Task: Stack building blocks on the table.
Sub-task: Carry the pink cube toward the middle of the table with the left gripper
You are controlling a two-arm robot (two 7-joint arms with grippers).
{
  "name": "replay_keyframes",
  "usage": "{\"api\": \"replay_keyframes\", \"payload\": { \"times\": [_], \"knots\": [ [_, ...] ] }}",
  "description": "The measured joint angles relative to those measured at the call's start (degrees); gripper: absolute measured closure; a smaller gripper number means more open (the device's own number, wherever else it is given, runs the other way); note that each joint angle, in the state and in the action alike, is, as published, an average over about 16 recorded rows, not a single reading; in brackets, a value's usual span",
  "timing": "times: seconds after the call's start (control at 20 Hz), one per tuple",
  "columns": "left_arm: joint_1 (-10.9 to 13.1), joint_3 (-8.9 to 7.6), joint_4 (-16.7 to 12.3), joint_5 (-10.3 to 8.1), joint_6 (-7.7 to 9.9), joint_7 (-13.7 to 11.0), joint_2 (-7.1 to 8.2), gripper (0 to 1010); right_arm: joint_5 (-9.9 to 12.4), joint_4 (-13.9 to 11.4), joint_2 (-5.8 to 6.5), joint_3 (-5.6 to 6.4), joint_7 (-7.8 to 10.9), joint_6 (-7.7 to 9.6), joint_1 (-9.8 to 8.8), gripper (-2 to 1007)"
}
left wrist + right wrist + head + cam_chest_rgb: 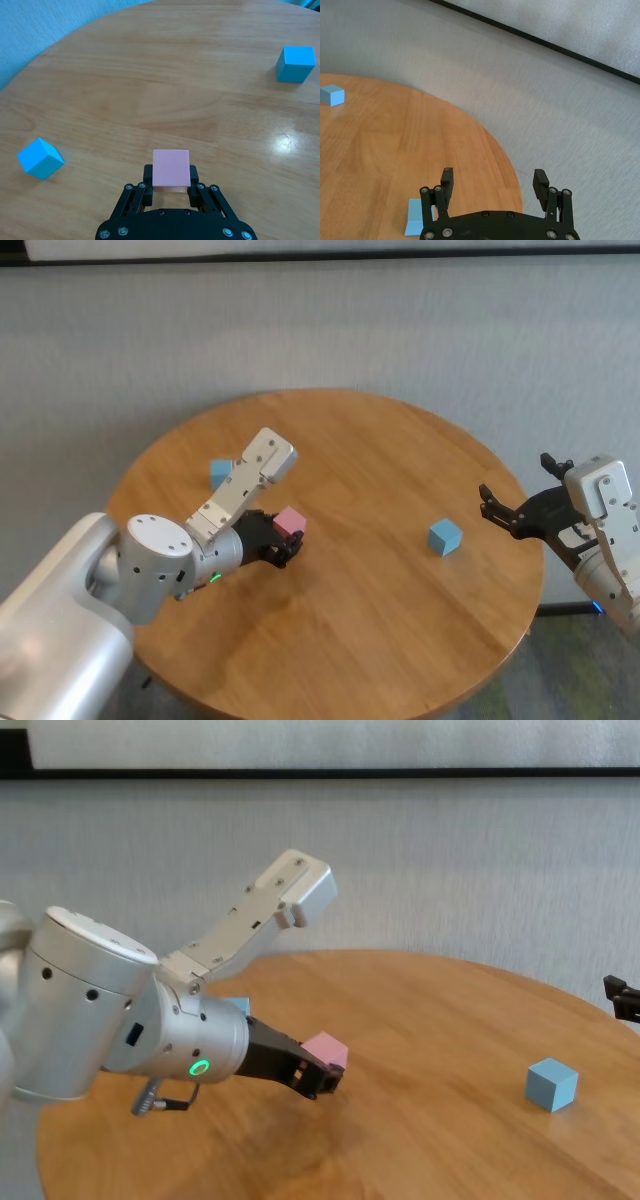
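Your left claw point(171, 187) was clamped on the pink block point(171, 168), just above the counter point(380, 470) mid-left. Your right claw point(492, 182) stood wide apart, empty, beyond the counter's right edge; open wood lay between two blue blocks point(445, 536) point(221, 473).

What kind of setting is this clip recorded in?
Probably a lab or office test corner: a round honey-brown wooden table before a plain grey textured wall, bare except for small matte cubes like the pale pink one.

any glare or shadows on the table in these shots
Left wrist view: a bright glare patch on the table near one blue block. Head view: soft sheen, faint shadow beside the blue block. Chest view: dark shadow under the left gripper holding the pink block.
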Motion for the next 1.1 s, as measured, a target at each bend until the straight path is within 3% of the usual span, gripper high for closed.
{"api": "replay_keyframes", "payload": {
  "times": [0.3, 0.75, 1.1],
  "knots": [
    [-0.3, 0.62, 1.2, -0.09, -0.21, -0.6, -0.62, 611, 0.0, 0.0, 0.0, 0.0, 0.0, 0.0, 0.0, 0],
    [0.4, 1.03, 0.5, -0.46, 0.71, -0.8, -0.84, 602, 0.0, 0.0, 0.0, 0.0, 0.0, 0.0, 0.0, 0],
    [0.5, 1.27, 0.5, -0.53, 1.18, -0.8, -0.9, 508, 0.0, 0.0, 0.0, 0.0, 0.0, 0.0, 0.0, 0]
  ]
}}
